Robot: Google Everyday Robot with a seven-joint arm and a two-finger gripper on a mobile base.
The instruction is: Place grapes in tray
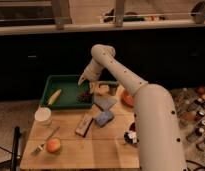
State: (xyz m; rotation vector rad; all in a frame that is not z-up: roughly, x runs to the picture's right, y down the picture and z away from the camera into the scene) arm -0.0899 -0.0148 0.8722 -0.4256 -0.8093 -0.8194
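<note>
The dark green tray point(66, 81) sits at the back left of the wooden table. The grapes point(85, 96), a small dark bumpy cluster, lie inside the tray near its right front corner. My gripper point(83, 80) hangs over the tray's right side, just above the grapes and apart from them. The white arm reaches in from the lower right and bends down to it.
A yellow corn-like item point(54, 96) lies in the tray's left part. On the table are a white cup point(43, 116), an orange-red fruit point(53, 145), a fork point(44, 141), a brown bar point(84, 125), blue sponges point(103, 118) and an orange bowl point(127, 98).
</note>
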